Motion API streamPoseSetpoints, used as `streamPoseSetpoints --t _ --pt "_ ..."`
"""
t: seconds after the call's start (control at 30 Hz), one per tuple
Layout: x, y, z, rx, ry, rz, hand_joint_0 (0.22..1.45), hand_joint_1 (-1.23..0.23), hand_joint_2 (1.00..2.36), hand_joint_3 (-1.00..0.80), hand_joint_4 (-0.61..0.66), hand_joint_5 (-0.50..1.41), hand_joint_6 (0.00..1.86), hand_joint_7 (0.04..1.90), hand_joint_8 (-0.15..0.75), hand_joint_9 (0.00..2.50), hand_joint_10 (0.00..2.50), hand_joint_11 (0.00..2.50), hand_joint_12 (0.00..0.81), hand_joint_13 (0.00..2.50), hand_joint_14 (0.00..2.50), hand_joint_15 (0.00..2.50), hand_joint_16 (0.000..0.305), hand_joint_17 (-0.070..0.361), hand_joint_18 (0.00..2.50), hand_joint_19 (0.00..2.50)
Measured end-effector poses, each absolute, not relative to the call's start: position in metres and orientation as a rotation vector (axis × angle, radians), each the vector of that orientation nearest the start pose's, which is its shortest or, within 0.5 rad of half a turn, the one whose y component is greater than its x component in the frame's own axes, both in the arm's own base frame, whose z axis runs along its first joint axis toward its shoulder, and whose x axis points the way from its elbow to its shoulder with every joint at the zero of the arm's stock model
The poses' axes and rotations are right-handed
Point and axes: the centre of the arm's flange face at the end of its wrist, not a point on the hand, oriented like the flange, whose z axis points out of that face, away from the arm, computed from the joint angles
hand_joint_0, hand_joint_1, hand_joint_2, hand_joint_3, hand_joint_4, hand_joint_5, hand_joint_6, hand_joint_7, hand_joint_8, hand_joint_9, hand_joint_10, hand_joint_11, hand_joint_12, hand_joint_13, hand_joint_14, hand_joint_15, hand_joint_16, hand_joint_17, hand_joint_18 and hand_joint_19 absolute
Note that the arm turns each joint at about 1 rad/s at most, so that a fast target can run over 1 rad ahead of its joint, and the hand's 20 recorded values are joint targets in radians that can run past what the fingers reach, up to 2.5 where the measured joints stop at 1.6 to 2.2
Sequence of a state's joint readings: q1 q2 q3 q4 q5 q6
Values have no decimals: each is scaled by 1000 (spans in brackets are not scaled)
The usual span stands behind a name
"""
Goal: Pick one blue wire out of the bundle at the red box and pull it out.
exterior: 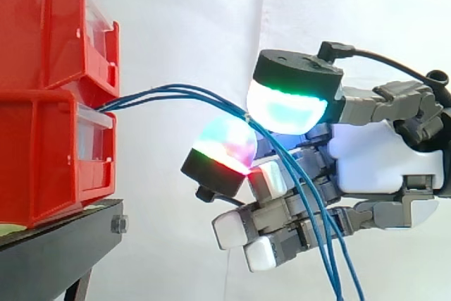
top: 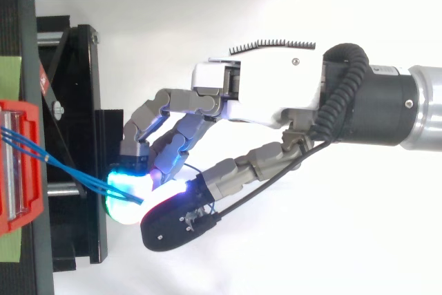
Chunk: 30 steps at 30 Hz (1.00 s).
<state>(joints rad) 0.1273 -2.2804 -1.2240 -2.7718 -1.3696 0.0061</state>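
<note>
Three thin blue wires (exterior: 176,91) come out of the gap between the two stacked red bins (exterior: 42,103) and arc to the right, then drop past the bottom edge. My hand (exterior: 380,156) reaches in from the right with its fingers curled. Two glowing fingertips (exterior: 285,107) close together on the wires just past the top of the arc. I cannot tell how many wires lie between the pads. From above, the blue wires (top: 69,170) run from the red bin (top: 17,170) into the meeting point of the cyan pads, under the hand (top: 262,94).
The bins stand on a black stand (exterior: 56,244) whose frame (top: 76,101) juts toward the hand. A white curtain hangs behind. There is free room below and to the right of the bins.
</note>
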Motion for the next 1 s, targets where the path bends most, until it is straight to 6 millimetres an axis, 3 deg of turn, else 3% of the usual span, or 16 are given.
streamPoseSetpoints --t 0.17,0.5,0.7,1.0 --pt "755 -58 247 1243 1147 1164 604 -692 1009 -161 260 -161 881 709 322 978 20 661 408 742 17 437 68 154 566 513" --pt "755 -58 247 1238 1156 1172 619 -774 1013 -247 229 -165 887 733 294 967 23 692 371 728 18 447 59 134 533 518" --pt "755 -58 247 1237 1158 1173 644 -815 1016 -213 167 -172 899 733 292 940 21 712 367 723 18 440 58 131 536 497" --pt "755 -59 247 1238 1156 1172 674 -867 1017 -195 220 -186 904 708 299 905 23 723 367 721 19 449 59 133 537 482"
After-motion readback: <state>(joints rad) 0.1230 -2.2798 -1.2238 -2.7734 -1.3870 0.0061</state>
